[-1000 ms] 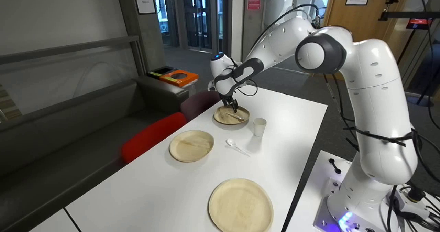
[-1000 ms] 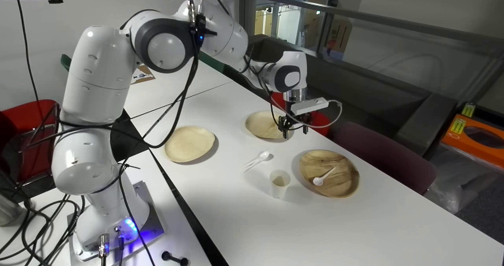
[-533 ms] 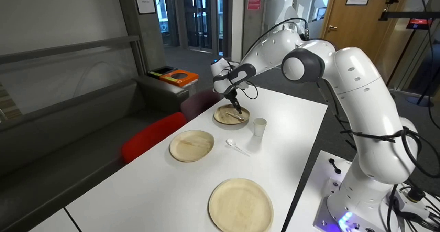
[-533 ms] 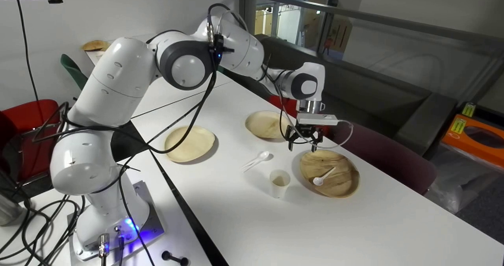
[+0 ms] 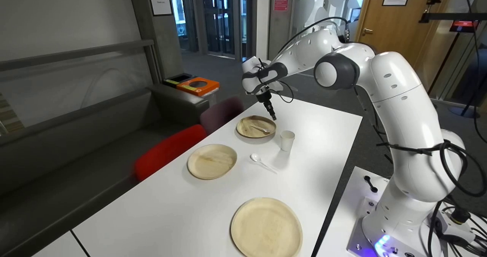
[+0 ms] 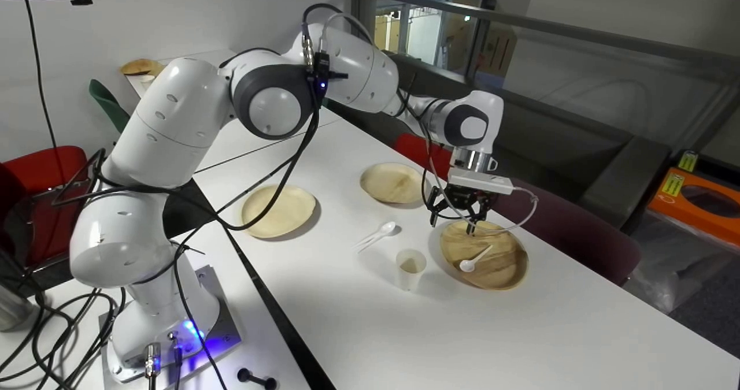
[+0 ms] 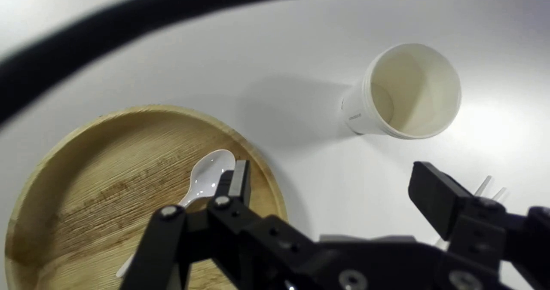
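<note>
My gripper (image 7: pixel 331 165) is open, with nothing between its fingers, and hangs above the table. In an exterior view the gripper (image 6: pixel 452 227) overlaps the far-left edge of a brown wooden plate (image 6: pixel 503 271). A white spoon (image 6: pixel 469 264) lies on that plate. In the wrist view the left finger covers part of the plate (image 7: pixel 111 161) and the handle of the spoon (image 7: pixel 210 172). An upright white cup (image 7: pixel 429 92) stands beyond the fingertips in that view, apart from them. The cup (image 5: pixel 287 141) is beside the brown plate in both exterior views.
White plastic cutlery (image 6: pixel 378 234) lies on the white table near the cup. A pale plate (image 5: pixel 212 162) sits by the red chair (image 5: pixel 171 148); another pale plate (image 5: pixel 266 226) is closer to the robot base. A purple chair (image 6: pixel 569 234) stands at the table edge.
The arm has swung level to the right in an exterior view. The gripper stayed open; plates, cup and cutlery have not moved.
</note>
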`<state>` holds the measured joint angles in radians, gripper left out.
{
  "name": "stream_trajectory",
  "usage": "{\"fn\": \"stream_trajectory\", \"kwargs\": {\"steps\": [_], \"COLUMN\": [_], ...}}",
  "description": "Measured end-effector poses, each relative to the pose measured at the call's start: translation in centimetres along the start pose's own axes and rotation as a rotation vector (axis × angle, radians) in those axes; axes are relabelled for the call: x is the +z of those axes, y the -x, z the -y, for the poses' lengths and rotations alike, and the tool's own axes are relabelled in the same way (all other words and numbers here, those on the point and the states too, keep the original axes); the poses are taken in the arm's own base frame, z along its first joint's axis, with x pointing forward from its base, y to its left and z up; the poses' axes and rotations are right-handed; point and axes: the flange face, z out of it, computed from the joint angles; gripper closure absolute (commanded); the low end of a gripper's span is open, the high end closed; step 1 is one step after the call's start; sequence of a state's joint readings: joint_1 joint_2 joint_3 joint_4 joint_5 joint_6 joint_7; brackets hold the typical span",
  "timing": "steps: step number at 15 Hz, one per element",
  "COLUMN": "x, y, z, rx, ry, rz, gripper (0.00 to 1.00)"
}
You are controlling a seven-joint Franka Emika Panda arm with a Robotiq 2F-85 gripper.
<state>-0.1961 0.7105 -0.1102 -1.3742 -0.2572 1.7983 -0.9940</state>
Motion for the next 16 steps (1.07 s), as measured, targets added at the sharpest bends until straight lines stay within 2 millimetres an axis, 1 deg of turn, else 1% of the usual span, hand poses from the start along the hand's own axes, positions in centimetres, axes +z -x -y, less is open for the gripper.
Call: {"fn": "stream_trajectory", "kwargs": {"steps": [2, 4, 6, 8, 10, 12, 14, 16], "x": [-0.1, -0.1, 0.4, 1.2, 2.7, 4.4, 5.8, 6.7], "y": [-0.5, -1.3, -2.2, -2.8, -3.1, -3.0, -2.5, -1.7], "z": [0.1, 0.0, 0.0, -0.4, -1.5, -2.9, -4.7, -6.4], "rx": [0.014, 0.110, 0.202, 0.283, 0.366, 0.452, 0.534, 0.611], "ry": [0.010, 0.024, -0.015, -0.067, -0.115, -0.159, -0.196, -0.224], "rz": [-0.006, -0.041, -0.077, -0.112, -0.148, -0.183, -0.227, -0.283], "gripper": [0.00, 0.00, 0.00, 0.00, 0.00, 0.00, 0.00, 0.00]}}
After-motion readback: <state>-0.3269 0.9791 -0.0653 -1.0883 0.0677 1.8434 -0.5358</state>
